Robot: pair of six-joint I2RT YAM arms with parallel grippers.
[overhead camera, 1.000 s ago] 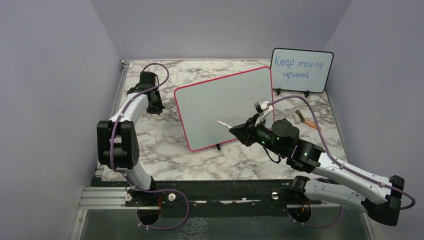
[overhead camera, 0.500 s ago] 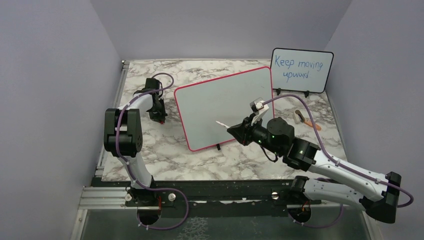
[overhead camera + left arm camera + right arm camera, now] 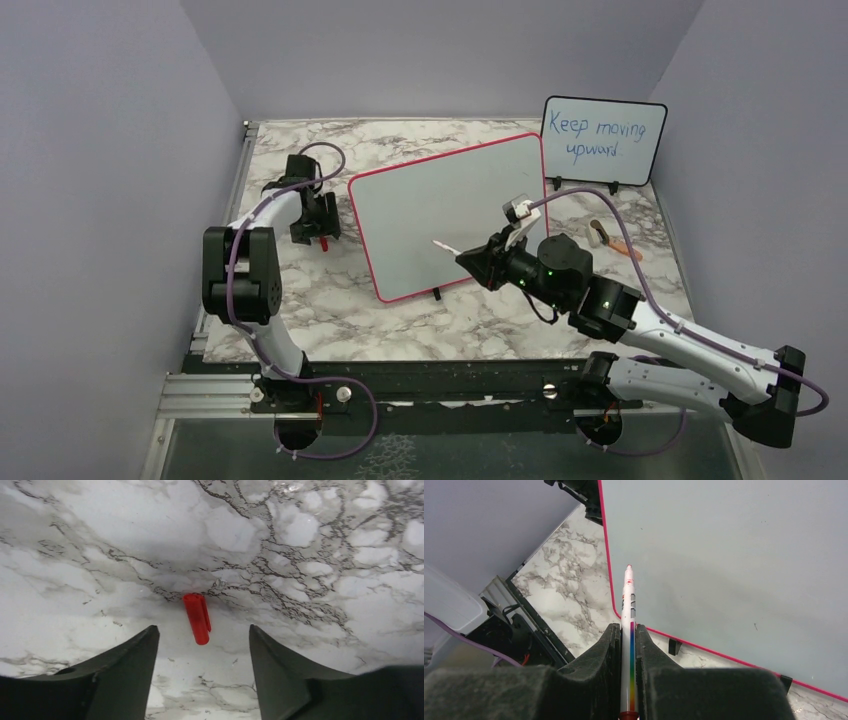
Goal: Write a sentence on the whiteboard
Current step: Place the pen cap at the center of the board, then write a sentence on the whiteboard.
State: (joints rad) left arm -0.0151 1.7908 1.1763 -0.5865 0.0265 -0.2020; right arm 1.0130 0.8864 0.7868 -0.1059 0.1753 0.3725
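Note:
The whiteboard [image 3: 450, 205] with its red-pink frame leans on small black feet at mid-table; its face [image 3: 734, 565] is bare, and the sentence is not yet written. My right gripper [image 3: 474, 261] [image 3: 626, 627] is shut on a white marker [image 3: 446, 246] [image 3: 629, 605] with a rainbow stripe. The marker's uncapped tip points at the board's lower left part, and I cannot tell whether it touches. Left of the board, my left gripper [image 3: 322, 232] [image 3: 202, 630] stands open just over the marble. A red cap [image 3: 197, 618] [image 3: 325, 241] lies loose on the table ahead of its fingertips.
A smaller black-framed board [image 3: 603, 140] with blue writing stands at the back right. A brownish object [image 3: 602, 233] and an orange strip [image 3: 626, 249] lie on the marble table [image 3: 480, 315] right of the right arm. A metal rail [image 3: 400, 385] runs along the near edge.
The left gripper, shut before, has opened, and the red cap now lies on the table in front of it. The right arm with the marker has barely shifted.

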